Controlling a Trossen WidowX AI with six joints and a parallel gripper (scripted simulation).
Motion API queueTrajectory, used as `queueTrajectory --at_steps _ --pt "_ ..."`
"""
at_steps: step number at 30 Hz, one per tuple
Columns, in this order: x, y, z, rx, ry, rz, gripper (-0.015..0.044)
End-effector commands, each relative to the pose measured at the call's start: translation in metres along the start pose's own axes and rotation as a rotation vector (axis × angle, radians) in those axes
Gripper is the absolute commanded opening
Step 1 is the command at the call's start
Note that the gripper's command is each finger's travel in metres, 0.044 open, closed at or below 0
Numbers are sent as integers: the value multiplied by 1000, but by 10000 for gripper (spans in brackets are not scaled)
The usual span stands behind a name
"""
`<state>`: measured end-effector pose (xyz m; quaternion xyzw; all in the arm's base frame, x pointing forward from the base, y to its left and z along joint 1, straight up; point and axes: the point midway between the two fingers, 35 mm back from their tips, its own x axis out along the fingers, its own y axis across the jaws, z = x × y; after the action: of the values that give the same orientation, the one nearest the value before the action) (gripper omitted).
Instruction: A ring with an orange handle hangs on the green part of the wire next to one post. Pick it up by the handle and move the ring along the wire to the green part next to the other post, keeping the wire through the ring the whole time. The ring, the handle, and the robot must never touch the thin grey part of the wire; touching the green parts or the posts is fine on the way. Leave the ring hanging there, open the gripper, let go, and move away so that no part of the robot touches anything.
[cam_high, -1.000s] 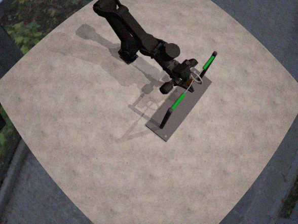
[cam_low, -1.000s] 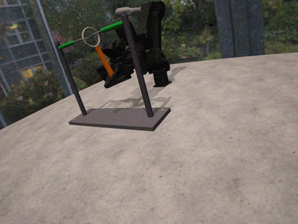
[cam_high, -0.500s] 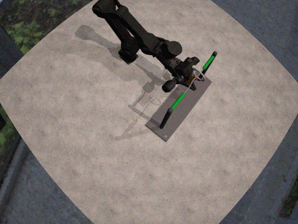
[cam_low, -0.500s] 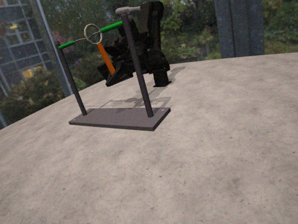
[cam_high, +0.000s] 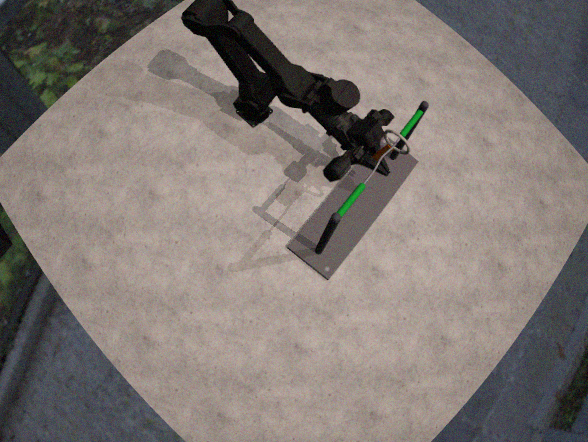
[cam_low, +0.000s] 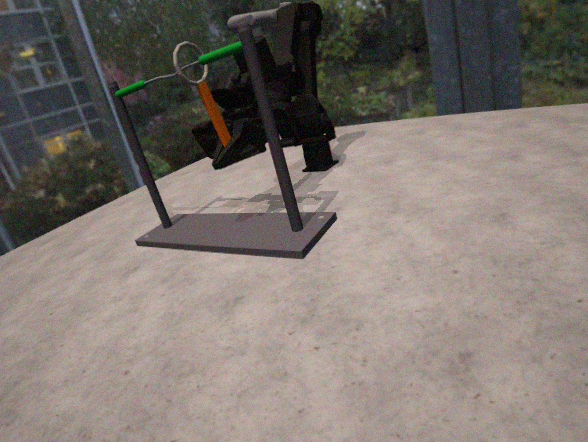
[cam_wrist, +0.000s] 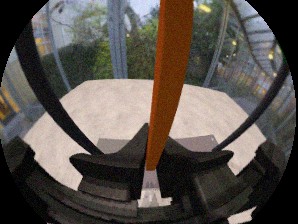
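Mottled beige counter (cam_high: 200, 325), round-edged from above, carrying everything else. Black arm (cam_high: 265, 60), cut off at the upper edge of the top view, reaching down-right toward the wire stand. Flat dark grey base plate (cam_high: 372, 210) lying on the counter, with two dark upright posts: one (cam_high: 327, 234) at the end away from the arm's wrist, the other (cam_low: 270, 125) close in front of the arm in the exterior view and hiding part of the wrist there.

Between the post tops, a wire with a green part (cam_low: 220, 52) next to the nearer post, a second green part (cam_low: 131, 89) next to the farther one, and a thin grey, bent stretch (cam_low: 162, 77) in the middle.

Pale ring (cam_low: 175, 59), round and thin, hanging around the wire at the inner end of the green part by the nearer post, just where green gives way to grey. Hard to tell whether the ring touches the wire there. Below the ring, a straight orange handle (cam_low: 214, 114), slanting down toward the arm.

Fingers nearly closed, clamped on the handle's lower end in the wrist view. Handle's upper end and the ring lost past the top of that view. Ring small and partly blurred from above.
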<state>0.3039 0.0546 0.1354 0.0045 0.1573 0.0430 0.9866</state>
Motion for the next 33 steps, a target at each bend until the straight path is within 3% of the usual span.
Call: queueTrajectory --at_steps 1,33 --pt "0 4 -1 -15 2 10 -150" --pt "0 34 -2 -23 -4 19 -150"
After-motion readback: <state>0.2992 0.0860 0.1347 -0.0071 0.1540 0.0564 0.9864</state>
